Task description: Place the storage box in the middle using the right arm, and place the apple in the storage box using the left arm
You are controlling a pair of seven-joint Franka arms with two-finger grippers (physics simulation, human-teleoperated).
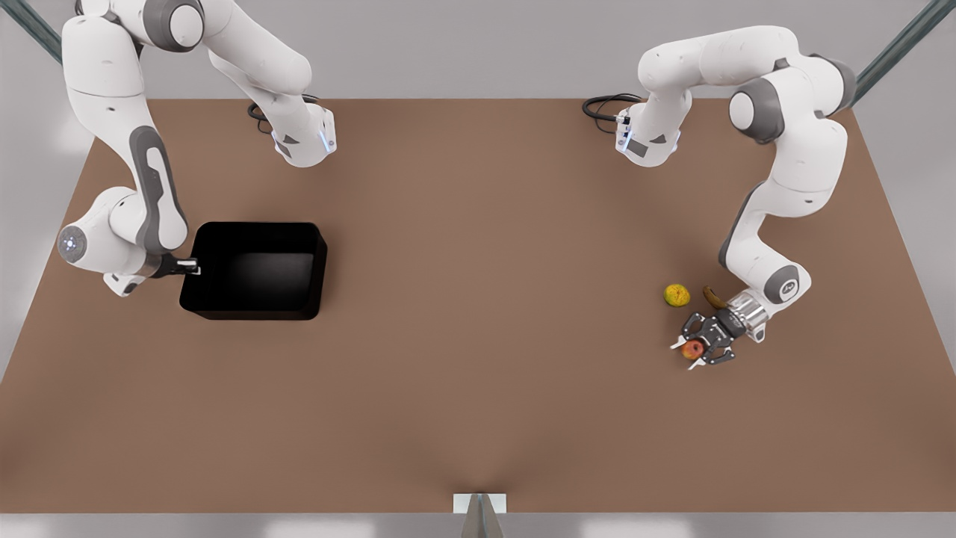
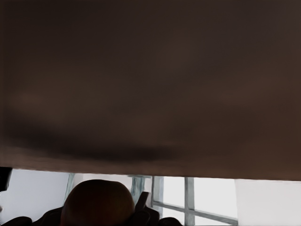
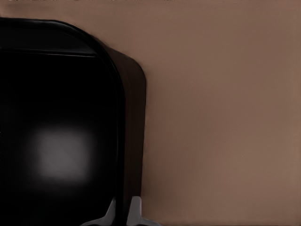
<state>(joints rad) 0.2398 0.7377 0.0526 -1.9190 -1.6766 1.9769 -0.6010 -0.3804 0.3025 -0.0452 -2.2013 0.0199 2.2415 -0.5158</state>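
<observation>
right pincer [image 1: 196, 266] clamped on storage box [image 1: 254, 270] wall, at front view's left, ready to drag it centreward | left pincer [image 1: 697, 350] closed around apple [image 1: 693, 348], already lifted off desk [image 1: 478, 373]

Overhead front view; close wrist views

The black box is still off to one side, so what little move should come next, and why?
Probably the right gripper, its fingers pinching the storage box wall, should drag it toward the table's middle. The left gripper already straddles the apple.
</observation>
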